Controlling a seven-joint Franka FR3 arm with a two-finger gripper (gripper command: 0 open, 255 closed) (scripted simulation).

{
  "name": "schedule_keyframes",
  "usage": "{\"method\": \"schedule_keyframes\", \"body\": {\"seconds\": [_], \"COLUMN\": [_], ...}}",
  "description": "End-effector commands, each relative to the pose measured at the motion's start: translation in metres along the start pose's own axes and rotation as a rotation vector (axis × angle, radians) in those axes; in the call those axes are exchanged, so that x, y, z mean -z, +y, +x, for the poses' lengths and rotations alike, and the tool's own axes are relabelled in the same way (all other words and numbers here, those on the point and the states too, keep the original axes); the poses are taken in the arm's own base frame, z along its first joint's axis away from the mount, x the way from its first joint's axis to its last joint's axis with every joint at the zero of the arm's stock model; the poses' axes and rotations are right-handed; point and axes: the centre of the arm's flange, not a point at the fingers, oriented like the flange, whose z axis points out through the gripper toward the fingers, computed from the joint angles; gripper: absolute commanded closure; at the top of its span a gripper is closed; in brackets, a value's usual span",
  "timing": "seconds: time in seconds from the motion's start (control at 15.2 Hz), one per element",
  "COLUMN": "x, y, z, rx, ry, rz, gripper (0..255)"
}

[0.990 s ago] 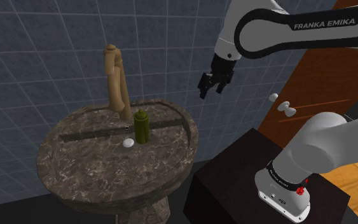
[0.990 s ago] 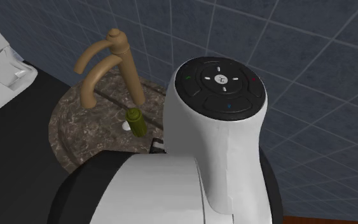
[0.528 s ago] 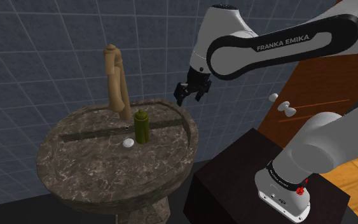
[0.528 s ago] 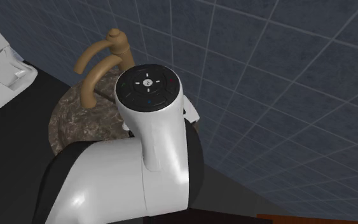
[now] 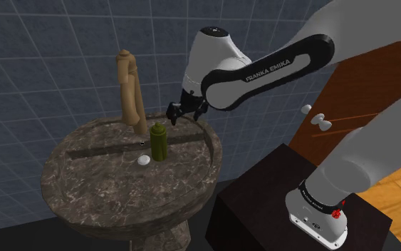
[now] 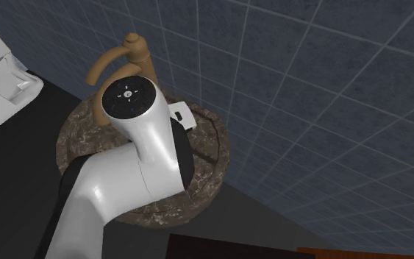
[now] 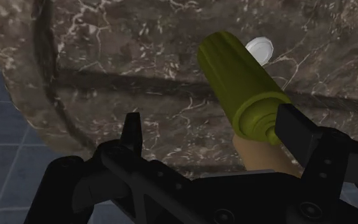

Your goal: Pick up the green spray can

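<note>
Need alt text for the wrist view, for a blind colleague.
An olive-green ribbed spray can stands on a dark veined stone basin, its cap close beside one finger of the open black gripper, not clasped. A small white disc lies just beyond the can.

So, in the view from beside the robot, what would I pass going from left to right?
Tan tap → green spray can → black gripper → dark box that the arm stands on.
</note>
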Motion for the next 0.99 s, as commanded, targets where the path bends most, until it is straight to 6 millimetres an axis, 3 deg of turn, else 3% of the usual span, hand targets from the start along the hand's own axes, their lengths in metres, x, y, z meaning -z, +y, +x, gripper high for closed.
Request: {"method": "schedule_keyframes", "body": {"seconds": [0.0, 0.46, 0.92], "x": [-0.014, -0.060, -0.096], "y": [-0.019, -0.079, -0.074], "z": [0.008, 0.037, 0.030], "rx": [-0.018, -0.068, -0.068], "ry": [0.021, 0.086, 0.086], "rz": [0.006, 0.016, 0.016], "gripper": [0, 0, 0]}}
